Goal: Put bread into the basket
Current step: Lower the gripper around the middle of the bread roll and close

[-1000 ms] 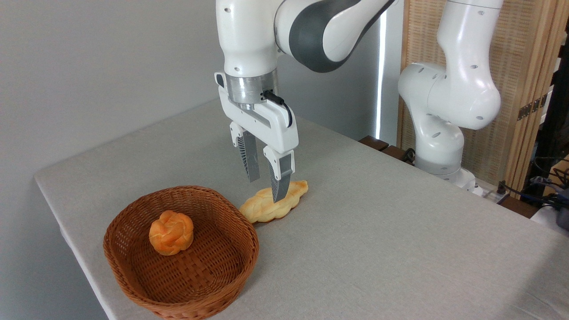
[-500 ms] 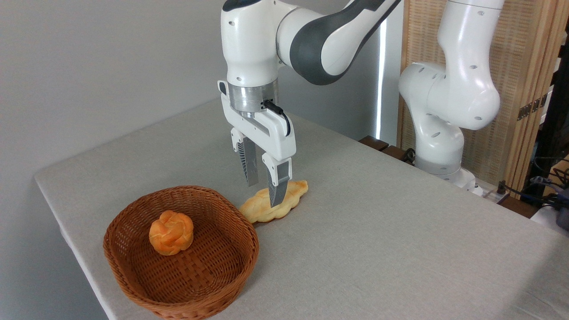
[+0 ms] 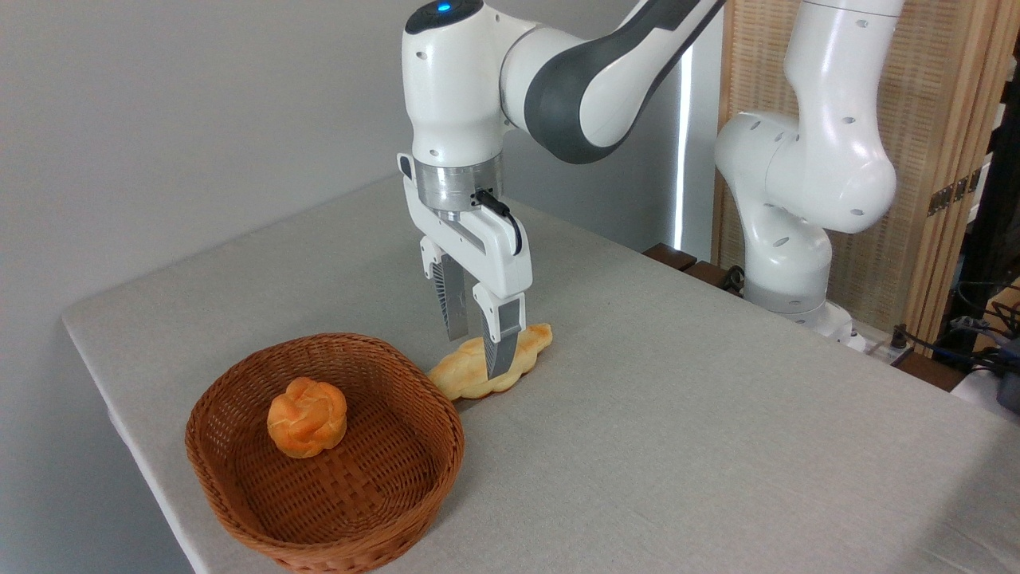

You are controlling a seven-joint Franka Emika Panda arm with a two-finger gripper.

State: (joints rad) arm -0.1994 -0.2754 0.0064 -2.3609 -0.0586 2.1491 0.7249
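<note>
The long, flat, pale golden braided bread (image 3: 488, 367) lies on the grey cloth tabletop (image 3: 677, 414), its long axis running from lower left to upper right. The white claw (image 3: 476, 351) straddles its middle, fingers apart. Below and left of the claw, the round reddish-brown wicker basket (image 3: 398, 494) holds a small orange knot-shaped roll (image 3: 307, 417). No writing is legible.

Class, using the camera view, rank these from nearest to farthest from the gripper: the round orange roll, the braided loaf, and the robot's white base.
1. The braided loaf, directly beneath the gripper, whose fingers straddle it.
2. The round orange roll, lower left, inside the basket.
3. The robot's white base, far right at the table's back edge.
</note>
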